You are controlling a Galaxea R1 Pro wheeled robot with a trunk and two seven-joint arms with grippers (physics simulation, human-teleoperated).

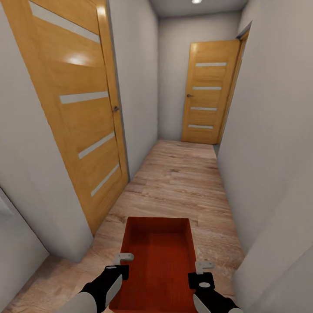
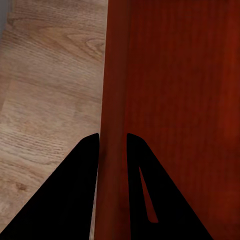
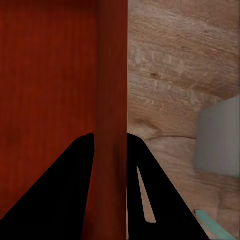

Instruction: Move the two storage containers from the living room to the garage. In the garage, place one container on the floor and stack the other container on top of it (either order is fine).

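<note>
Head view: orange-red ribbed lidless storage container (image 1: 158, 261) held low over light wood plank hallway floor (image 1: 182, 178).
Left gripper (image 1: 123, 266): fingers clamped on container's left wall.
Right gripper (image 1: 202, 273): fingers pinching right wall.
Arms: both reach forward, flanking the container.

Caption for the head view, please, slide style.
Both grippers, left and right, clamp opposite walls of an orange-red storage container, carried down a wood-floored hallway toward an orange-wood door.

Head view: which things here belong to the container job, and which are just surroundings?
Job:
- storage container
- left gripper, clamped on its wall
- right gripper, clamped on the opposite wall

Surroundings:
- near door
- far door
- wood plank floor
</note>
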